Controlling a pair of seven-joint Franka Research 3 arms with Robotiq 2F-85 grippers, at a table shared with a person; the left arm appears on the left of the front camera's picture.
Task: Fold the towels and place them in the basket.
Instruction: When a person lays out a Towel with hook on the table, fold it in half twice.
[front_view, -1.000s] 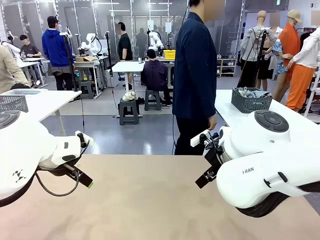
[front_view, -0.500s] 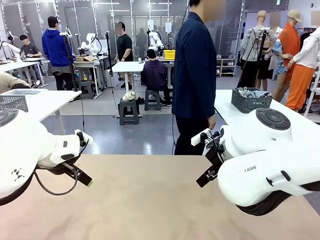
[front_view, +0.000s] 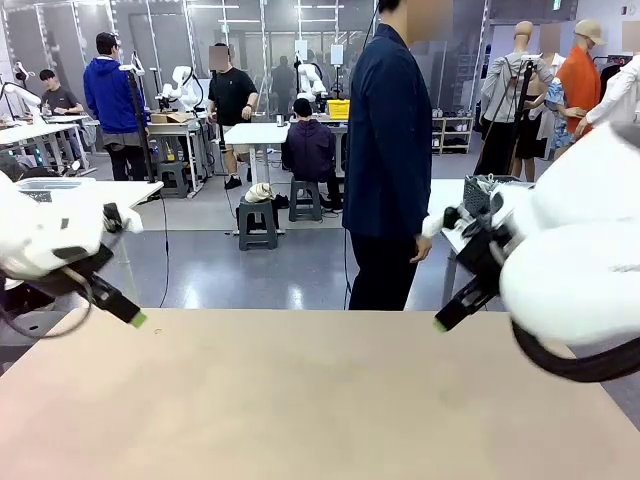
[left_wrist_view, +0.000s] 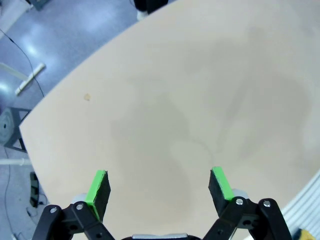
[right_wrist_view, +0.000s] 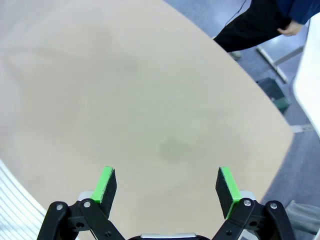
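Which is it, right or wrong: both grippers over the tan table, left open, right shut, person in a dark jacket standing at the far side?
Wrong on one point: the right gripper is open, not shut; the right wrist view shows its green pads wide apart over the table, nothing between them. The rest holds: left gripper open, person at the far side.

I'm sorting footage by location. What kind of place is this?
Probably a robotics lab or workshop: a white left arm and right arm flank a tan table, and behind them a person sits at a white desk.
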